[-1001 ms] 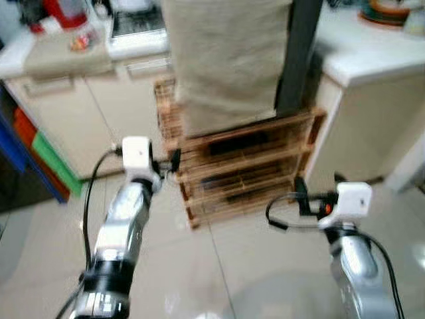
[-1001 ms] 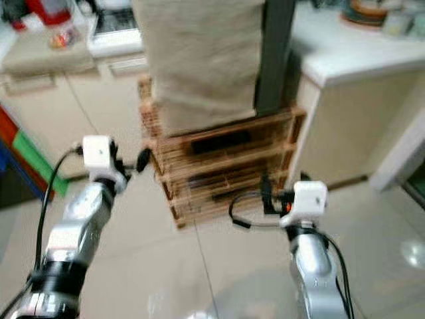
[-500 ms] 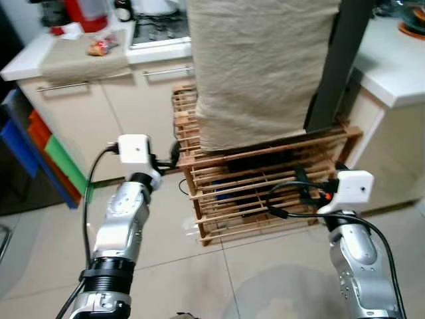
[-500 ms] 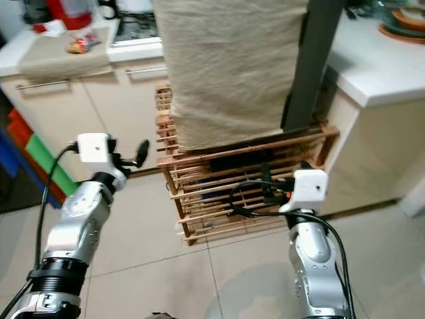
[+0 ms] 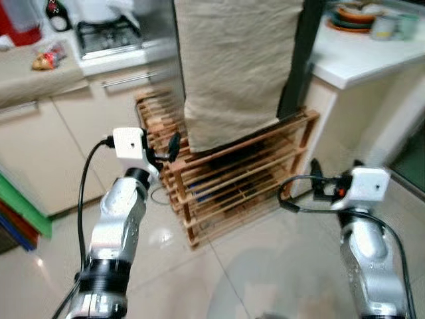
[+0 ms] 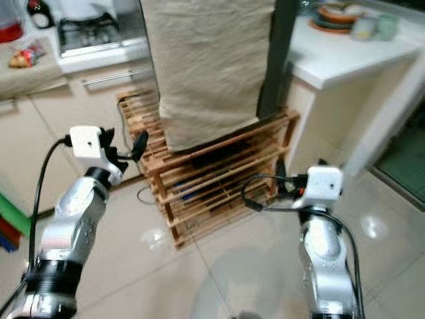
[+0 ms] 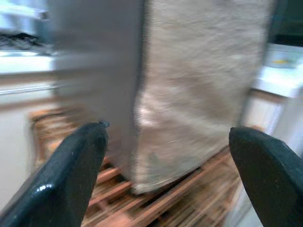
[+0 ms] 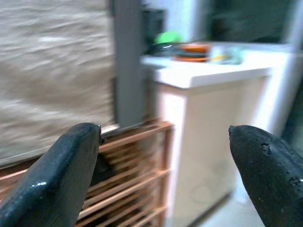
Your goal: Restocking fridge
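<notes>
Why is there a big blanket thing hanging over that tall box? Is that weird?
A bit odd, yes. A beige cloth drapes down the front of the tall grey appliance, hiding it, and its hem hangs over the wooden rack underneath. Nothing looks spilled or broken.

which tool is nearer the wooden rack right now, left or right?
Left. The left tool hangs open in front of the upper left corner of the wooden rack, well short of touching it. The right tool, also open, hovers just off the rack's right end with a visible gap.
</notes>
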Controlling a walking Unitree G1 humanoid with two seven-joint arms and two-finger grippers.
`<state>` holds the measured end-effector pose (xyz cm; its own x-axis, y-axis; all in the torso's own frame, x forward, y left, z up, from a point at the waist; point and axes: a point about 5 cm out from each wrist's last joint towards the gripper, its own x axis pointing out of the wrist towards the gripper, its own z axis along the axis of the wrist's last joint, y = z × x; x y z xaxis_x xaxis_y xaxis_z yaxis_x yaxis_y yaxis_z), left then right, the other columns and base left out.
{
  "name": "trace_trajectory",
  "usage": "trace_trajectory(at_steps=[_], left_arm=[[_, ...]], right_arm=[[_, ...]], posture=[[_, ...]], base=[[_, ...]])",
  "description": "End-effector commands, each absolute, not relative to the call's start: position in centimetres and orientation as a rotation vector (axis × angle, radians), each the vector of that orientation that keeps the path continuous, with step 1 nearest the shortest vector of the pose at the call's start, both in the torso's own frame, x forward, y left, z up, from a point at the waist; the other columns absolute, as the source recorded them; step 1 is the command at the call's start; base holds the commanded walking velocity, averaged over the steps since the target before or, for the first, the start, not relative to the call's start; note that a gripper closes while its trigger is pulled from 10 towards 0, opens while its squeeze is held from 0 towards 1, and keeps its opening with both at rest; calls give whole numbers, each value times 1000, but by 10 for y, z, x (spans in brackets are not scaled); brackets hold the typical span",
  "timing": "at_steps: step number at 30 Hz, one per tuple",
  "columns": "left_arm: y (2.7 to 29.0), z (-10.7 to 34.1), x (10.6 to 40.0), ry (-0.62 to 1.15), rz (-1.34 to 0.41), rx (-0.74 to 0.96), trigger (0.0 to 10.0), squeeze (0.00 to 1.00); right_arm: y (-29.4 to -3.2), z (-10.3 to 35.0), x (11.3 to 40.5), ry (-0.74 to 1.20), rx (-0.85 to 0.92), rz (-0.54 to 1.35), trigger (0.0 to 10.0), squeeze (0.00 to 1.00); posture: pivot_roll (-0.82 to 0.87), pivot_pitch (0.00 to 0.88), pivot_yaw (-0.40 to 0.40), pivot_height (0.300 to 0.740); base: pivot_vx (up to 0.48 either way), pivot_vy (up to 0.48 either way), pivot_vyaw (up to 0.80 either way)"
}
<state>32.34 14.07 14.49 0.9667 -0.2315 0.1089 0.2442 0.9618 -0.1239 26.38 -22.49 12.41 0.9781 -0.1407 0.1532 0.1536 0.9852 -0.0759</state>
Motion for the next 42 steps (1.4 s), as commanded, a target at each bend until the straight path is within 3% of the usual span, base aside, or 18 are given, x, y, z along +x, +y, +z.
trace_trajectory(at_steps=[1, 25, 34, 42], left_arm=[[143, 148, 323, -101, -252, -116, 10000, 0], [135, 150, 319, -87, -268, -63, 10000, 0], [118, 160, 315, -115, -321, -118, 10000, 0], [129, 165, 319, -122, -242, -171, 10000, 0]], right_arm=[[-220, 128, 267, -165, -78, -139, 10000, 0], [-201, 136, 268, -196, -47, -112, 10000, 0], [-194, 134, 263, -185, -26, -105, 10000, 0], [-191, 139, 266, -190, -32, -93, 10000, 0]], posture=[[-130, 0, 90, 740], [-122, 0, 85, 740], [-125, 0, 88, 740], [-127, 0, 89, 740]], base=[[0, 480, -763], [53, 460, -757], [53, 0, -238], [457, 33, 0]])
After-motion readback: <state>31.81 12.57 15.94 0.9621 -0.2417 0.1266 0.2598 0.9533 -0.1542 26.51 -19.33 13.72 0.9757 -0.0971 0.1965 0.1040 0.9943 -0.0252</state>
